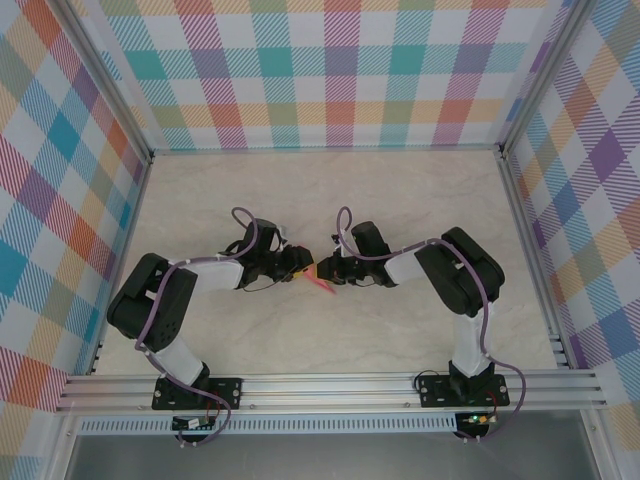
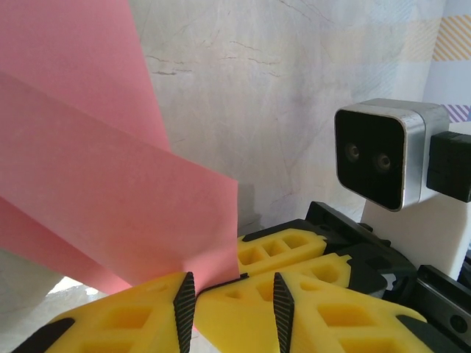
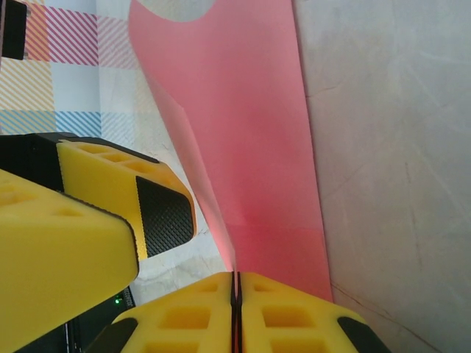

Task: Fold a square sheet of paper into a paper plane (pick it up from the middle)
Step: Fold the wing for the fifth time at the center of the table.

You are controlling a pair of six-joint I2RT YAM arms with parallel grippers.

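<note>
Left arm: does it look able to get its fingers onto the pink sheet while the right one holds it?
Probably yes. The left gripper stands open right beside the square sheet of paper, which the right gripper pinches shut. Nothing lies between them, though the two grippers sit very close together.

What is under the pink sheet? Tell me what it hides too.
The marbled table lies below the square sheet of paper, pinched in the right gripper. The patch straight beneath is covered.

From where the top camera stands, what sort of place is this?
Probably a robot test cell: multicoloured checked wall panels, a silver aluminium frame rail and a pale marble-patterned tabletop.
</note>
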